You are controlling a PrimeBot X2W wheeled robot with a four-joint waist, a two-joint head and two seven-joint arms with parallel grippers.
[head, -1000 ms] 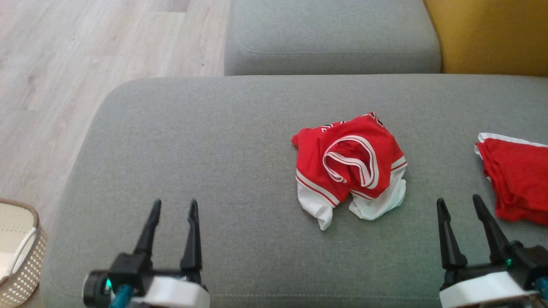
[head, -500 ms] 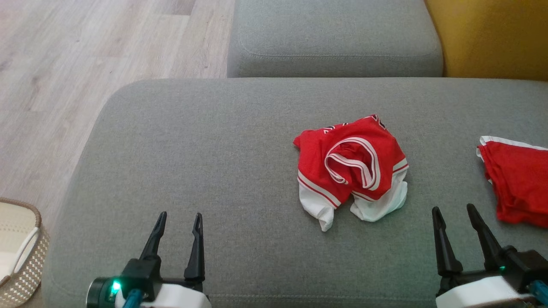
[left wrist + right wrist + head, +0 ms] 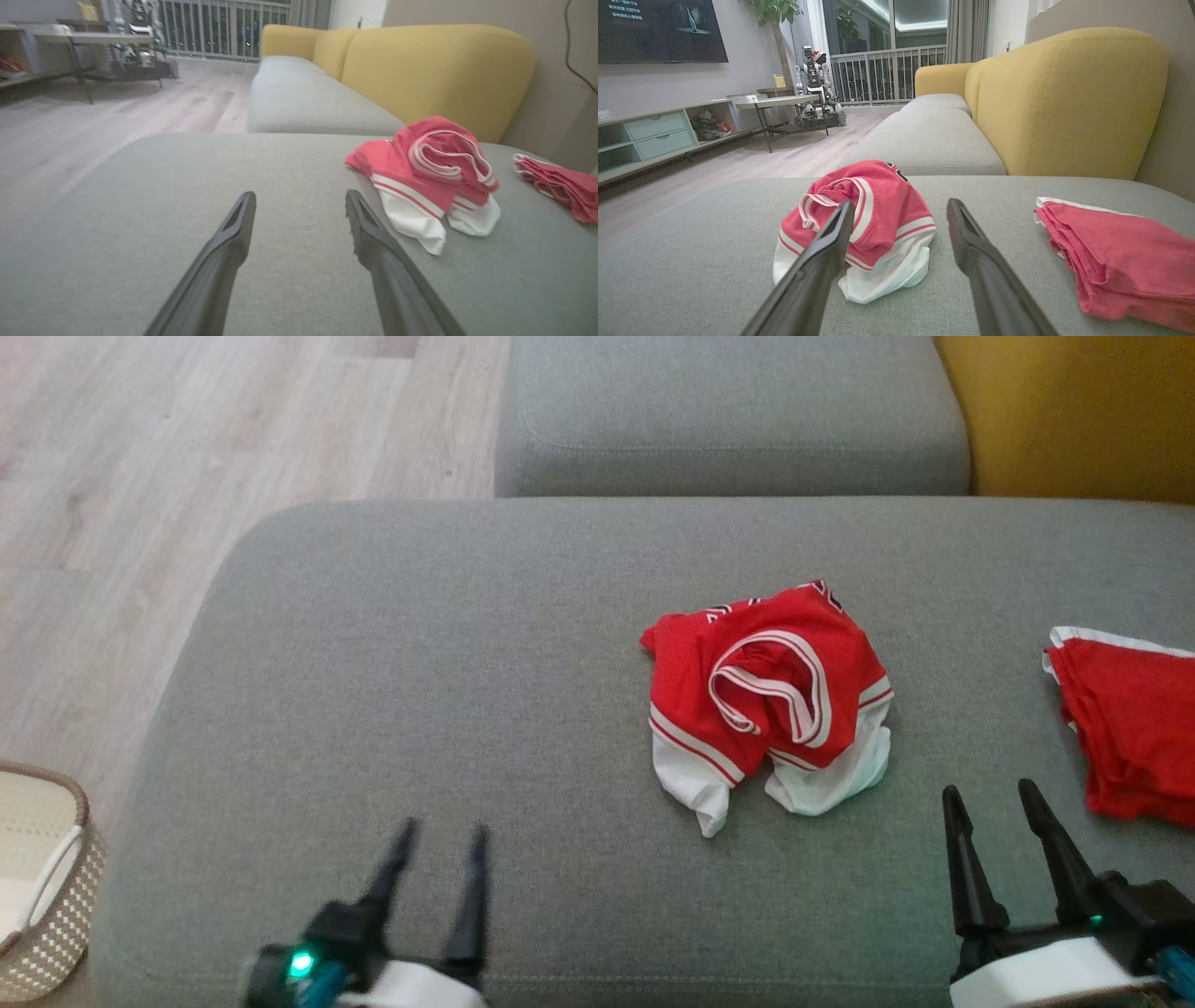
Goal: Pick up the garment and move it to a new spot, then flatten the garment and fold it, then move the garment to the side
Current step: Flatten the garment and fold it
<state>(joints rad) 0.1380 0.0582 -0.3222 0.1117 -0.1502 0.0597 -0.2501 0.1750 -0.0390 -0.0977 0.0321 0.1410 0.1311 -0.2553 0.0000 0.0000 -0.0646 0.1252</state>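
A crumpled red garment (image 3: 770, 695) with white trim lies in a heap on the grey sofa cushion (image 3: 420, 663), right of centre. The left wrist view has the garment (image 3: 427, 175) ahead and to the right, and the right wrist view has the garment (image 3: 864, 224) just ahead and to the left. My left gripper (image 3: 441, 835) hovers open and empty near the cushion's front edge, well left of the heap. Open and empty too, my right gripper (image 3: 990, 795) stands at the lower right, just right of the heap.
A second red cloth (image 3: 1130, 733), folded, lies at the cushion's right edge. A woven basket (image 3: 42, 877) stands on the wooden floor (image 3: 140, 476) at the lower left. Another grey cushion (image 3: 728, 415) and the yellow backrest (image 3: 1074, 415) lie beyond.
My left gripper has slid to the right and a little lower in the head view, blurred by motion. The right gripper and both cloths have stayed put.
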